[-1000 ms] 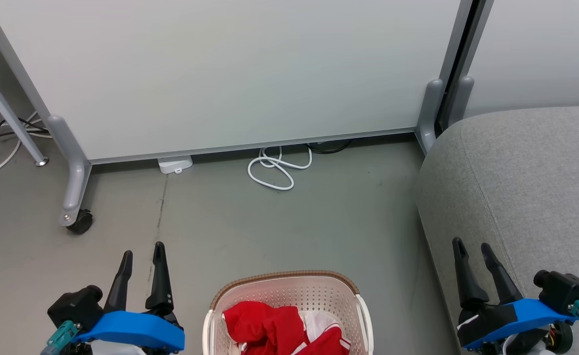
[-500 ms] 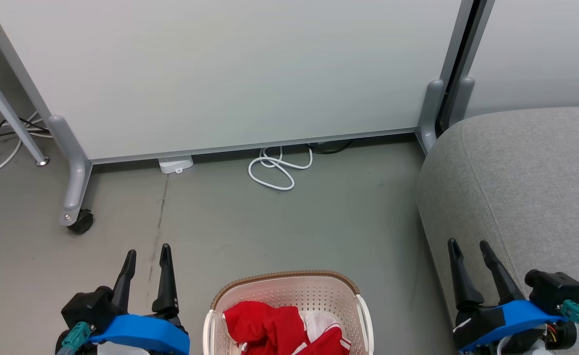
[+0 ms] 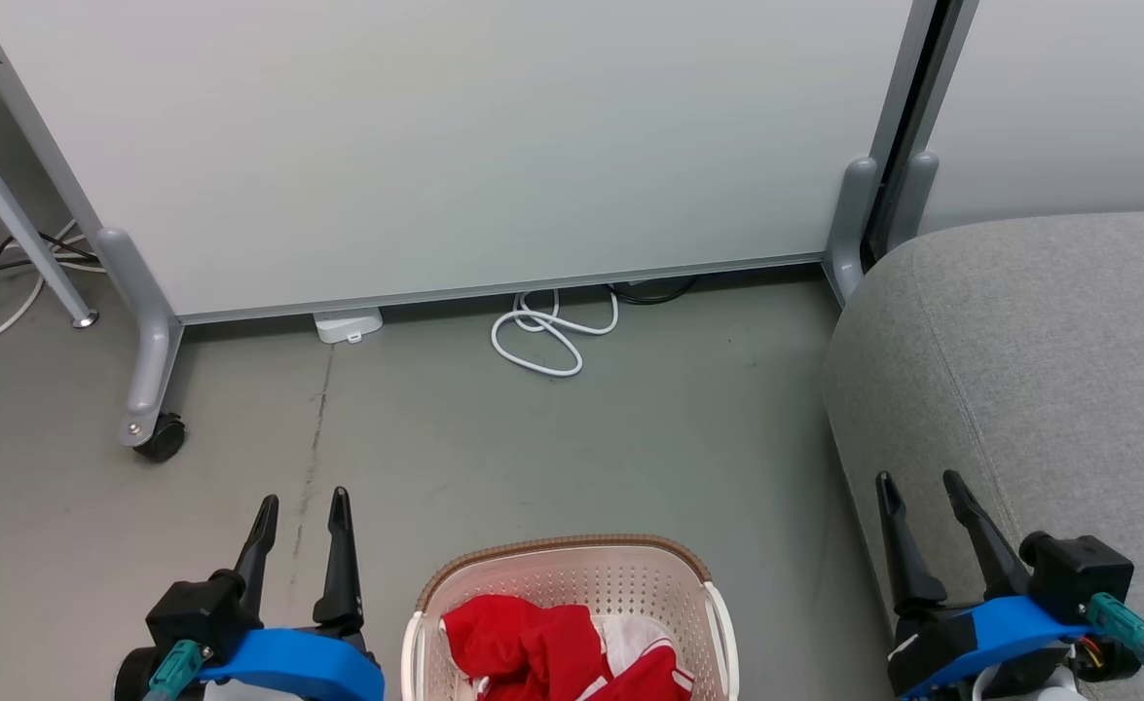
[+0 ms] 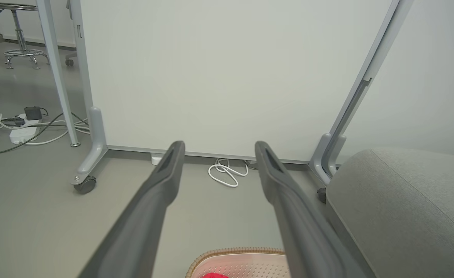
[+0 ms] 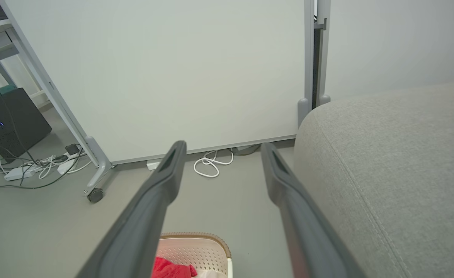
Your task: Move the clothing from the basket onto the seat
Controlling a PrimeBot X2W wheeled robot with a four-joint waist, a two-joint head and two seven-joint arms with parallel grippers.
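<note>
- The left gripper [image 3: 304, 498] hangs over the grey floor [image 3: 494, 448]. Its two dark fingers are spread apart and hold nothing.
- The basket [image 3: 562, 542] sits on the floor just to the right of the left gripper, a bit nearer the robot than its fingertips.
- The clothing [image 3: 533, 647] lies in a heap inside the basket. It is red with some white, and it is apart from both grippers.
- The right gripper [image 3: 918, 479] is just beside the left edge of the seat [image 3: 1049, 370]. Its fingers are spread apart too and hold nothing.
- The basket is to the left of the right gripper, between the two grippers.
- The big grey seat stretches out ahead and to the right of the right gripper.
- A white cable [image 3: 544, 341] lies curled on the floor well ahead of both grippers, at the foot of a big white board [image 3: 455, 146].
</note>
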